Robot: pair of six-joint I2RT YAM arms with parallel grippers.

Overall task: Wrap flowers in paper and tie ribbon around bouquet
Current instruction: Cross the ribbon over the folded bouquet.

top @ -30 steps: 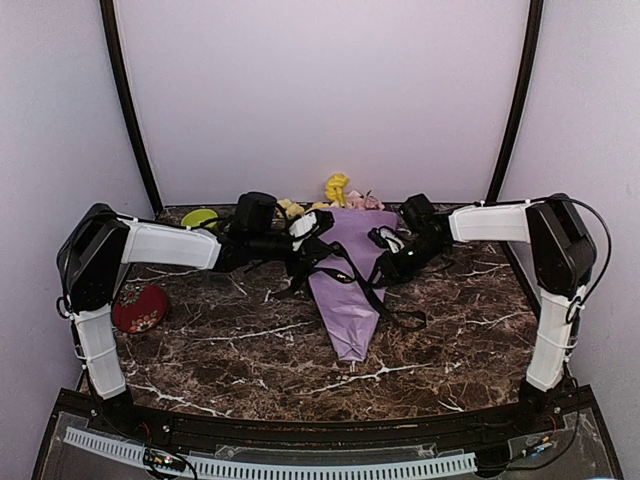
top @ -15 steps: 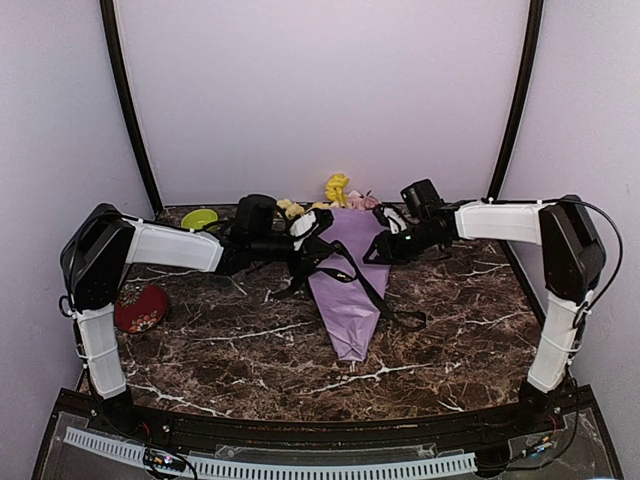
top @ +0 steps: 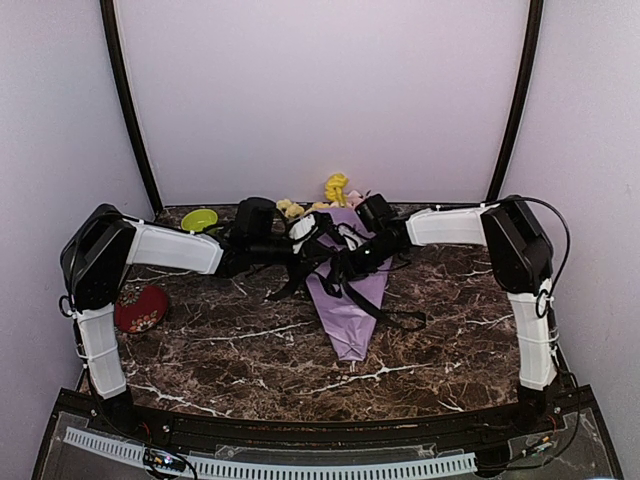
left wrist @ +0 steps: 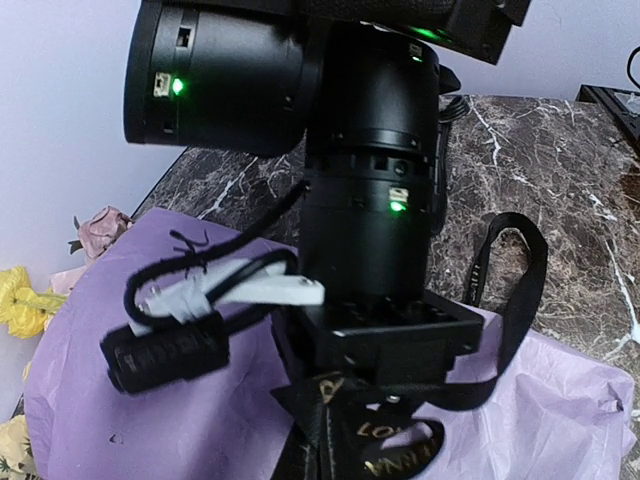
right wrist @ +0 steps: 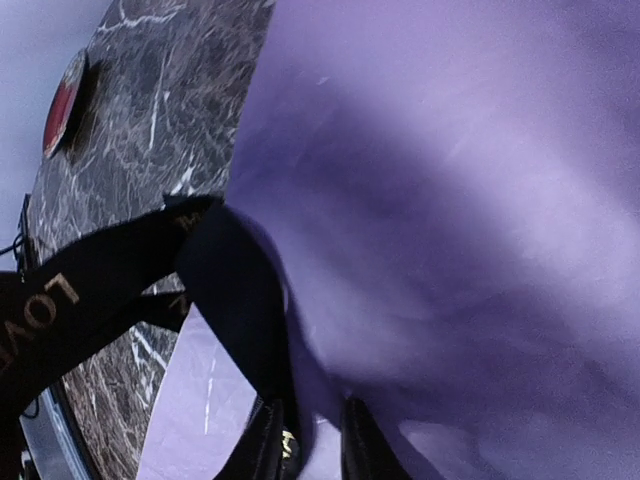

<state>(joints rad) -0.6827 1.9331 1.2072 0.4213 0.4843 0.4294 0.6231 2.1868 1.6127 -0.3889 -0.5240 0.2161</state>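
Where the bouquet [top: 345, 300] lies, at the centre of the top view on the marble table [top: 240, 345], its lilac paper [top: 350, 335] forms a cone with the tip toward the bottom of the frame. The flowers [top: 337, 187] stick out of the wide end toward the top: yellow, cream and one pink.

The ribbon [top: 375, 303], black with pale lettering, runs slantwise over the paper and ends in a loop on the table at the cone's right.

Left arm: upright from its base at lower left, elbow bent, forearm level and reaching right. The left gripper [top: 312, 232] sits at the cone's upper left edge, fingers pressed together on the ribbon — black strands fan down from its tip.

Right arm: upright at lower right, forearm running left, wrist dipped over the cone's wide part. The right gripper [top: 347, 266] is just beside the left one. In the right wrist view its fingertips [right wrist: 362, 445] stand a narrow gap apart just above the paper, with a fold of ribbon running down against one of them — I cannot tell whether they pinch it.

Outward: a green bowl [top: 199, 218] at upper left and a red object [top: 140, 307] at far left, both well apart from the bouquet.
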